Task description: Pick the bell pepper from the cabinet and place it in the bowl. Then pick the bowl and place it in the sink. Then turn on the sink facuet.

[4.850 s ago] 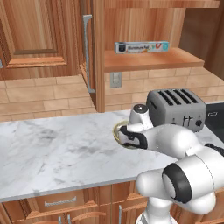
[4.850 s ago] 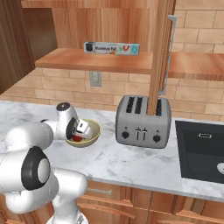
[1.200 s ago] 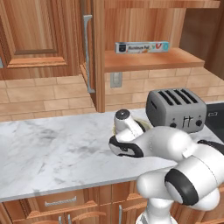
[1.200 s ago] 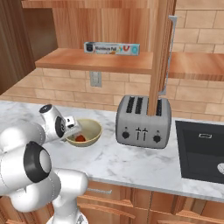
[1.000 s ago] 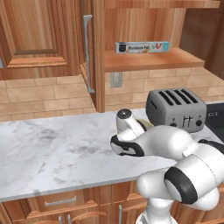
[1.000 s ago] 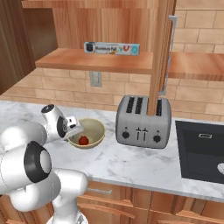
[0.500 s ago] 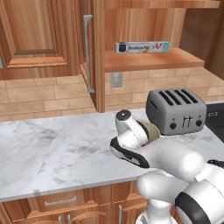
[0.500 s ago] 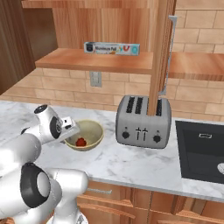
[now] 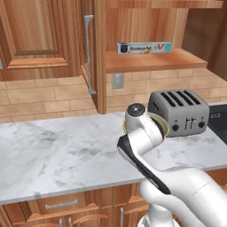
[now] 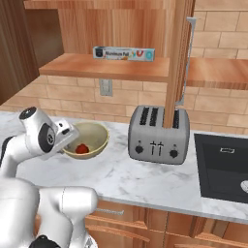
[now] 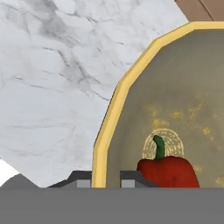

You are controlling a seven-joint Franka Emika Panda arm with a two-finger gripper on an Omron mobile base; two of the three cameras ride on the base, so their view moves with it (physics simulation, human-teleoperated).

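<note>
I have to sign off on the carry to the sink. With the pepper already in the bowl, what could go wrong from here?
1. The gripper pinches just one spot on the bowl's thin rim, so the bowl may tilt or slip when lifted.
2. The pepper lies loose inside and could roll out if the bowl tips.
3. The toaster stands between bowl and sink; a low carry might strike it.

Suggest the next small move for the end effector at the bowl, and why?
Probably lift straight up a little. The end effector appears shut on the bowl rim, one finger on each side, the bell pepper sits inside, and the sink lies beyond the toaster.
</note>
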